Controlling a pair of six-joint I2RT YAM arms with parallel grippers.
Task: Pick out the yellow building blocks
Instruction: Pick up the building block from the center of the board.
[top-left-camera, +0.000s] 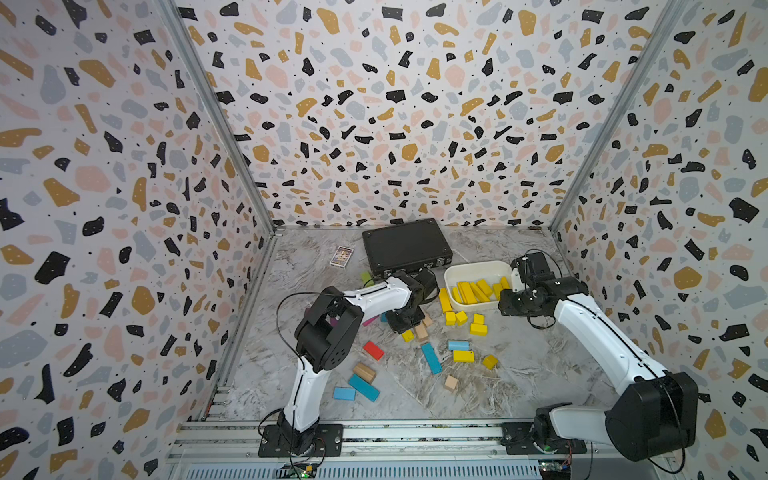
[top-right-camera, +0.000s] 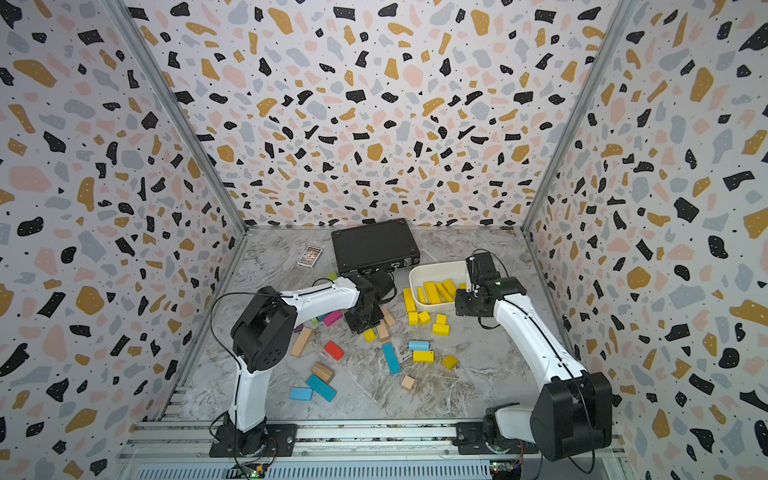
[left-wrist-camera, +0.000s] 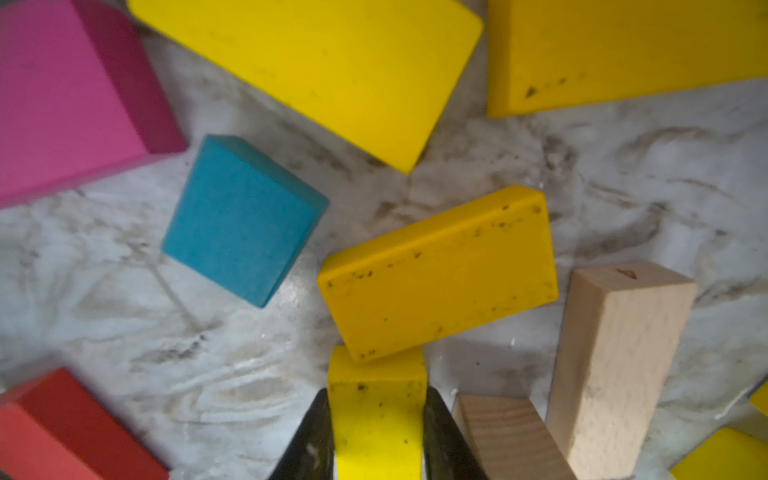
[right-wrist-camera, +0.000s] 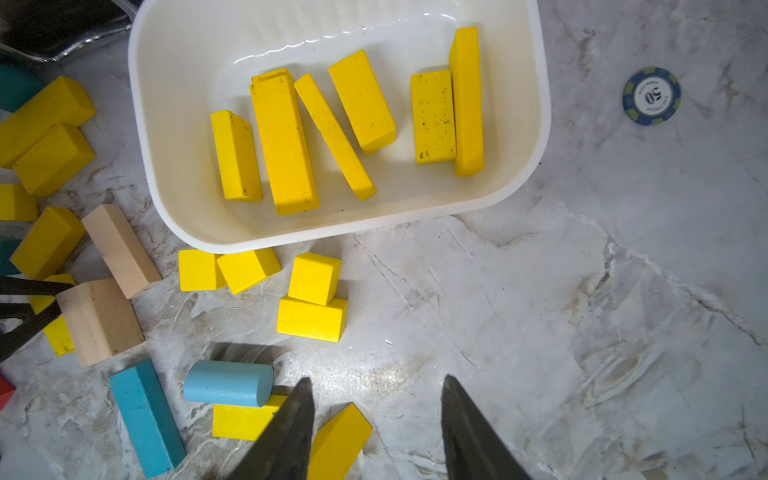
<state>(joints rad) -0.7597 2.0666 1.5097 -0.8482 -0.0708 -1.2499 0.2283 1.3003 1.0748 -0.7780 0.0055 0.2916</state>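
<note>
In the left wrist view my left gripper (left-wrist-camera: 376, 419) is shut on a small yellow building block (left-wrist-camera: 376, 415) standing on the marble floor, one black finger against each side. A second yellow block (left-wrist-camera: 440, 274) leans on its far end. In both top views this gripper (top-left-camera: 404, 323) (top-right-camera: 362, 322) points down into the block pile. My right gripper (right-wrist-camera: 376, 382) hangs open above the floor near the white tray (right-wrist-camera: 141, 124), which holds several yellow building blocks (right-wrist-camera: 282, 141). More yellow blocks (top-left-camera: 478, 329) lie loose in front of the tray (top-left-camera: 478, 268).
A black case (top-left-camera: 407, 247) and a card pack (top-left-camera: 341, 256) lie at the back. Blue blocks (top-left-camera: 431, 357), a red block (top-left-camera: 373, 350) and tan blocks (top-left-camera: 451, 382) are scattered over the floor. A pink block (left-wrist-camera: 62, 95) lies near the left gripper. A poker chip (right-wrist-camera: 651, 95) sits beside the tray.
</note>
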